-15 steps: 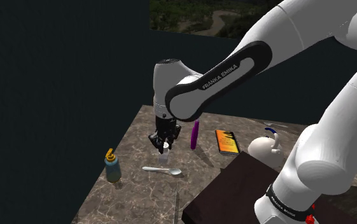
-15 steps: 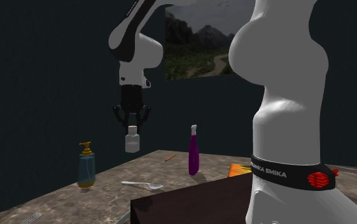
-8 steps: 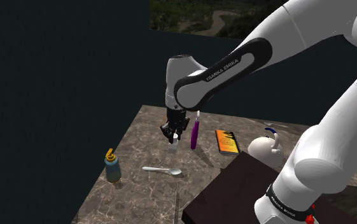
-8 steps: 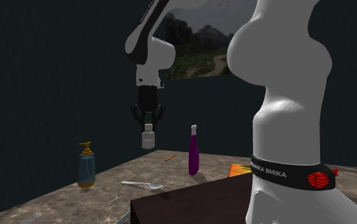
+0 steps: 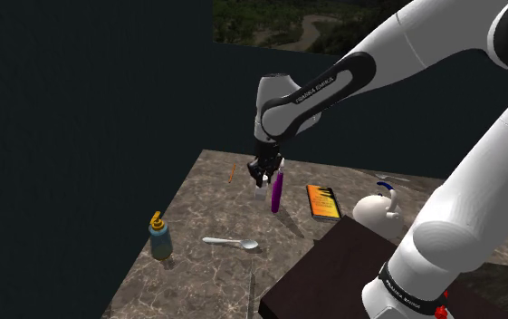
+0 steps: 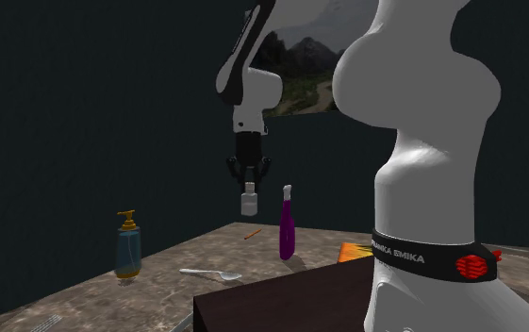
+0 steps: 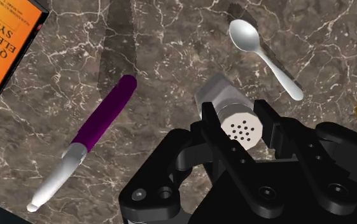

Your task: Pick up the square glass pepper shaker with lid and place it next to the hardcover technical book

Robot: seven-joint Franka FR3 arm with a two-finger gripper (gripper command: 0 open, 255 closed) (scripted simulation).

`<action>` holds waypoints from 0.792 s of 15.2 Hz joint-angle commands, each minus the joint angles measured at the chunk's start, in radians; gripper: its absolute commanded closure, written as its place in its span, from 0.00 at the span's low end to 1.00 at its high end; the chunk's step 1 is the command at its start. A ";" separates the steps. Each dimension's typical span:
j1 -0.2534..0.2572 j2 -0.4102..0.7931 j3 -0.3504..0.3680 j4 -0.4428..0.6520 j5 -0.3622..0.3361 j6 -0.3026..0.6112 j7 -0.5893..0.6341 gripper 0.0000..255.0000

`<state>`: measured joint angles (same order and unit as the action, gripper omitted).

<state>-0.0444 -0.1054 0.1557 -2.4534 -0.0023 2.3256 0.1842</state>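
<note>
**Inspector:** Status of the gripper and its load?

**Arm:** My gripper is closed on the pepper shaker. In the wrist view my fingers press its two sides just under the perforated lid, and the body hangs below them. The shaker is in the air, clear above the marble top, and upright as far as I can judge.

**Inspector:** Position against the target?

**Arm:** In the shoulder view the shaker is just beside the upright purple bottle, on that view's left of it. The orange book lies flat beyond the bottle and apart from it, with a white teapot on its other side. The spoon lies well apart, nearer the stand.

**Inspector:** Recommended conduct for the carry?

**Arm:** I judge the bottle the main hazard, since it is tall, narrow and likely easy to topple. I would rise first, then hold my height until I am past its cap. Then I would descend over the bare marble between bottle and book, or at the book's near edge. My grip sits high on the shaker, so a quick swing could rock it. I would travel smoothly with the shaker vertical and seat its base flat on the marble, off the book's cover. I would open only once the marble bears its weight.
</note>
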 commanded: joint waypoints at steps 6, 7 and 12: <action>-0.089 0.063 -0.100 0.079 -0.025 -0.014 -0.172 1.00; -0.101 0.076 -0.113 0.095 -0.027 -0.016 -0.196 1.00; -0.160 0.151 -0.171 0.189 -0.030 -0.032 -0.312 1.00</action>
<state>-0.1912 0.0345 -0.0028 -2.2758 -0.0326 2.2931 -0.1003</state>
